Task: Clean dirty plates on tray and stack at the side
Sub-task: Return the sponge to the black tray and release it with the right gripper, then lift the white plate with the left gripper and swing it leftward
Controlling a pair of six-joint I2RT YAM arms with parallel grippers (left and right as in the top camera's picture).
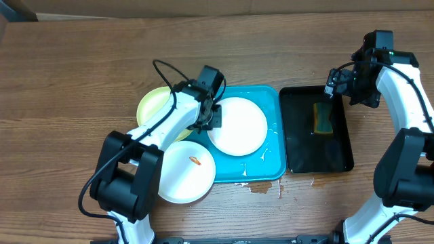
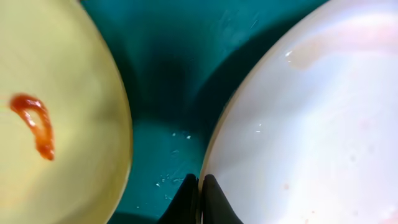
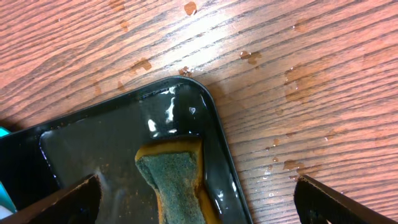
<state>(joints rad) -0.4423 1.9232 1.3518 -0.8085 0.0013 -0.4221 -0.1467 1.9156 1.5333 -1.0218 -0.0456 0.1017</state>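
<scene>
A clean-looking white plate (image 1: 237, 126) (image 2: 311, 124) lies on the turquoise tray (image 1: 271, 163) (image 2: 168, 93). My left gripper (image 1: 211, 115) (image 2: 200, 186) is shut on that plate's left rim. A pale yellow-green plate (image 1: 154, 105) (image 2: 62, 124) with an orange-brown smear (image 2: 34, 124) sits at the tray's left edge. A second white plate (image 1: 184, 169), with a small smear, lies at the tray's near-left corner. My right gripper (image 1: 339, 85) (image 3: 198, 182) hangs wide open over the black tray's far end, holding nothing.
The black tray (image 1: 305, 149) (image 3: 93, 143) right of the turquoise one holds water and a green-and-yellow sponge (image 1: 322, 118) (image 3: 177, 180). Water drops (image 3: 249, 56) lie on the wooden table beyond it, and a small puddle (image 1: 261, 186) lies at the turquoise tray's front.
</scene>
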